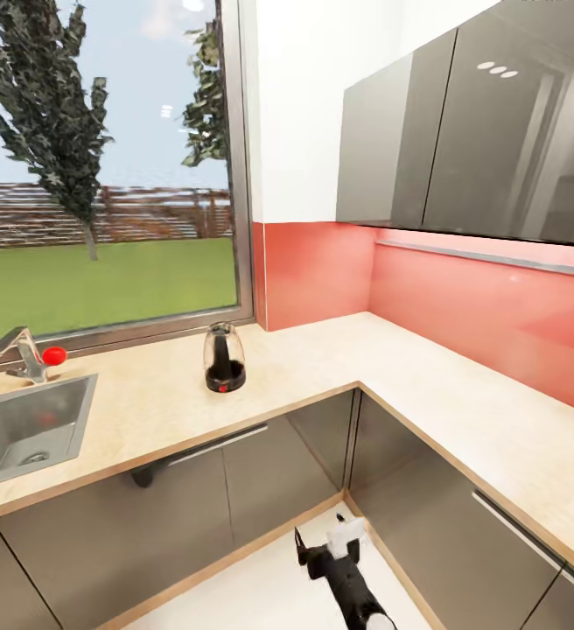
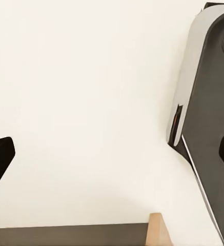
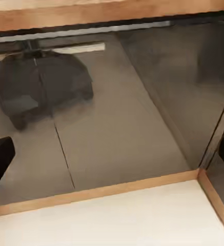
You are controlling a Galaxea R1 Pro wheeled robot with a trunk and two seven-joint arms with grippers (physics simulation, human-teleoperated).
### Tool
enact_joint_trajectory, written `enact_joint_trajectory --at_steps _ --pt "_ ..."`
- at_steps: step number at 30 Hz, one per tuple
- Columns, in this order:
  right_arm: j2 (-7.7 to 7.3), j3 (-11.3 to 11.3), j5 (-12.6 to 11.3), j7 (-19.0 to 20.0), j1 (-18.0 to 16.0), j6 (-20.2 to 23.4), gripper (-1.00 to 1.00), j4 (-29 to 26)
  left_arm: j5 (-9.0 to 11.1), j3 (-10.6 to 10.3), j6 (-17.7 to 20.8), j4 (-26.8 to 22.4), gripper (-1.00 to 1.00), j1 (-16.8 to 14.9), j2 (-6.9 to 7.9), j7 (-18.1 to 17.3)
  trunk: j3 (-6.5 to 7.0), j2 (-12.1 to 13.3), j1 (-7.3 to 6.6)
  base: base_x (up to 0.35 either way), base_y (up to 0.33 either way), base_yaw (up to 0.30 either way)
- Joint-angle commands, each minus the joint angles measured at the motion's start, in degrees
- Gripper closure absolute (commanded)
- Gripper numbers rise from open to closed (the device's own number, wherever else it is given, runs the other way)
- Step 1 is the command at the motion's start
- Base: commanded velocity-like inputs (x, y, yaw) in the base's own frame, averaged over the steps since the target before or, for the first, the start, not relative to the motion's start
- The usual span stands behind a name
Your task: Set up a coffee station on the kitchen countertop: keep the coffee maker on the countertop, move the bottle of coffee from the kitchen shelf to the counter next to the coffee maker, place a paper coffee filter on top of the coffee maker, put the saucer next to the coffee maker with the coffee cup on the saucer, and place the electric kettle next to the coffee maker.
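Low by the floor, one gripper waits well short of the kettle.

Right gripper hangs down near the cabinet fronts, fingers spread and holding nothing; the left gripper's fingers can't be told. Well above and apart, the electric kettle stands upright on the countertop near the window-side edge. Its glass body looks slippery and fragile, so a gentle hold seems the safest.
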Motion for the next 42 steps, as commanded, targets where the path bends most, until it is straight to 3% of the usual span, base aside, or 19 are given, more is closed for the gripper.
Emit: enact_joint_trajectory --at_steps 1,4,6,12,24,28,32,42 --pt "5.44 0.33 0.76 -9.73 -0.2 14.65 -1.0 -19.38 0.71 -0.36 -0.17 -0.43 -1.0 0.09 -0.24 0.11 -0.03 -0.03 0.02 0.0 0.0 0.0" --pt "5.44 0.38 1.64 -10.67 -2.0 21.66 -1.0 -24.26 0.85 -0.29 -0.18 -0.55 -1.0 0.1 -0.2 0.11 -0.03 -0.03 0.02 0.0 0.0 0.0" --pt "5.44 0.39 1.84 -14.05 -7.15 26.72 -1.0 -26.74 0.89 -0.3 -0.18 -0.58 -1.0 0.1 -0.28 0.11 -0.03 -0.03 0.02 0.0 0.0 0.0" --pt "5.44 0.41 1.8 -17.75 -12.1 28.44 -1.0 -28.51 0.9 -0.39 -1.82 -0.57 -1.0 0.1 -0.36 0.11 -0.03 -0.03 0.02 0.0 0.0 0.0" --pt "5.44 0.55 1.55 -17.87 -12.78 28.46 -1.0 -30.84 0.73 -0.46 -3.99 -0.09 -1.0 0.1 -0.5 0.11 -0.03 -0.03 0.02 0.0 0.0 0.0" --pt "5.44 0.42 -0.77 -17.87 -12.65 28.36 -1.0 -30.6 0.72 -0.46 -4.0 -0.07 -1.0 0.1 -0.54 0.11 -0.03 -0.03 0.02 0.0 0.0 0.0" --pt "5.44 0.42 -2.07 -17.91 -12.59 28.34 -1.0 -29.21 0.78 -0.41 -4.01 -0.06 -1.0 0.1 -0.47 0.11 -0.04 -0.03 0.02 0.0 0.0 0.01" --pt "5.44 0.4 -2.27 -17.92 -12.49 28.28 -1.0 -24.8 1.15 -0.17 -3.93 -0.13 -1.0 0.1 -0.74 0.11 -0.52 -0.03 0.02 0.0 0.0 0.189"
